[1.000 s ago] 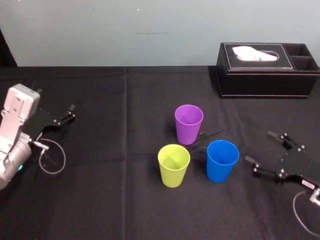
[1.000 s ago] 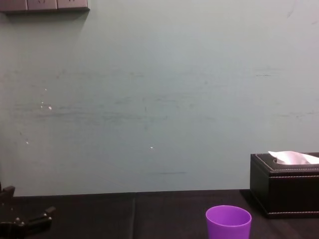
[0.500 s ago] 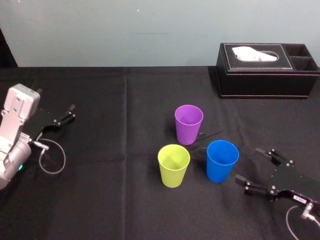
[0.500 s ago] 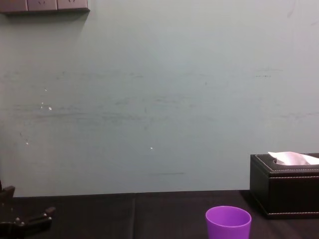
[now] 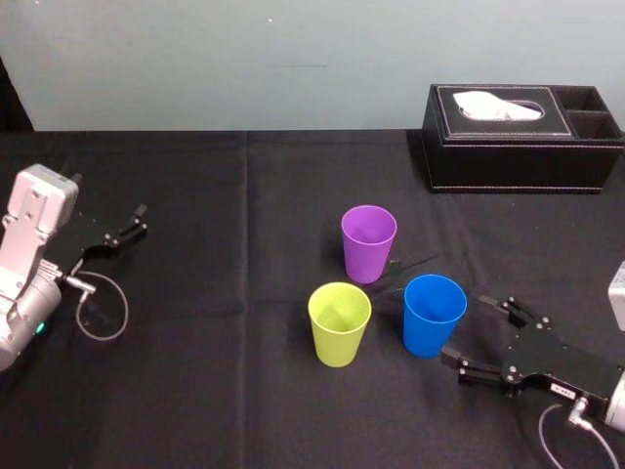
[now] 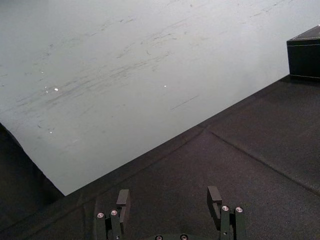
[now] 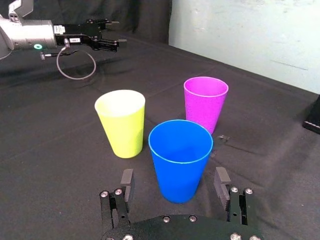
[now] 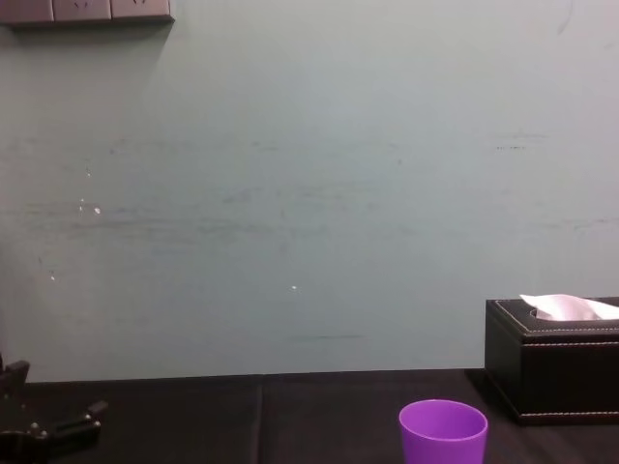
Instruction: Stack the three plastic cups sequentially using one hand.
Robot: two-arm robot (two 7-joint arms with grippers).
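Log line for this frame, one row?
phase: pre-grasp | right tool: open, facing blue cup, no contact | left tool: open, parked far left | purple cup, yellow-green cup: upright, unstacked | stack: not started

- Table (image 5: 244, 391): flat, covered edge to edge in black cloth (a faint crease runs front to back).
- Blue cup (image 5: 434, 315): upright on the cloth, just ahead of the spread jaws of the right gripper (image 5: 467, 330) and in line with their gap.
- Yellow-green cup (image 5: 339, 322): upright, beyond the blue cup from the jaws, apart from it.
- Purple cup (image 5: 369, 242): upright, farther from the jaws, to one side of their line.
- Black tissue box (image 5: 522, 137): well apart from the jaws, at the table's far edge.
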